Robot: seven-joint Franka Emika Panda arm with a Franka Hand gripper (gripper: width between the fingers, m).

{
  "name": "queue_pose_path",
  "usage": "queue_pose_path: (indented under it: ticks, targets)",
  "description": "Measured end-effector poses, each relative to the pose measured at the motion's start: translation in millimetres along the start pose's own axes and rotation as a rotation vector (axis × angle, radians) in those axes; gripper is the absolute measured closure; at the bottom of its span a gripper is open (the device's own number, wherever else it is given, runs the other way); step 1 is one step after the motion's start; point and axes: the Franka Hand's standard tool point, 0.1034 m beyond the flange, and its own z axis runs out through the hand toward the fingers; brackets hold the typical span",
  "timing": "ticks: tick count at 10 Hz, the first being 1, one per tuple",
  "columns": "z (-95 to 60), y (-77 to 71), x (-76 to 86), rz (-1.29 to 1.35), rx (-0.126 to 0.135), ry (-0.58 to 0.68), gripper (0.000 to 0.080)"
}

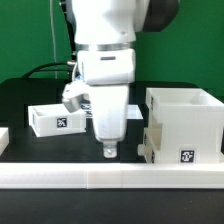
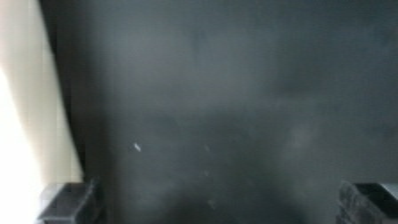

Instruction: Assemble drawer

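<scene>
The large open-sided white housing (image 1: 185,125) of the drawer stands on the black table at the exterior view's right, with a tag low on its front. A small white tray (image 1: 57,119) with a tag lies at the exterior view's left, partly behind the arm. My gripper (image 1: 110,152) points straight down between them, just above the table and close to the front rail. In the wrist view the gripper (image 2: 219,205) is open and empty: its two dark fingertips (image 2: 68,205) stand wide apart over bare dark table. A second tray is not in view.
A long low white rail (image 1: 110,178) runs along the table's front edge, just in front of the gripper. A white piece (image 1: 3,138) shows at the far left edge. In the wrist view a white strip (image 2: 22,100) runs along one side of the picture.
</scene>
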Motion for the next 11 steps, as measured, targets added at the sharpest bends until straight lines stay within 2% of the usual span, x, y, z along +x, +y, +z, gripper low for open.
queue_pose_path:
  ticks: [1, 3, 4, 8, 9, 10, 11]
  targets:
    - [-6.6, -8.1, -13.1, 0.026, -0.026, -0.002, 0.0151]
    - [-10.4, -26.8, -26.5, 0.057, -0.05, -0.006, 0.0151]
    - [-10.3, -34.2, -31.5, 0.064, -0.045, -0.007, 0.0151]
    - [-9.6, -35.0, -32.5, 0.066, -0.043, -0.008, 0.0151]
    - [-15.2, -42.9, -41.9, 0.165, -0.066, -0.013, 0.0151]
    - [-19.3, -54.3, -50.7, 0.239, -0.062, -0.019, 0.0151]
    - [-24.0, -59.8, -54.8, 0.292, -0.07, -0.025, 0.0151]
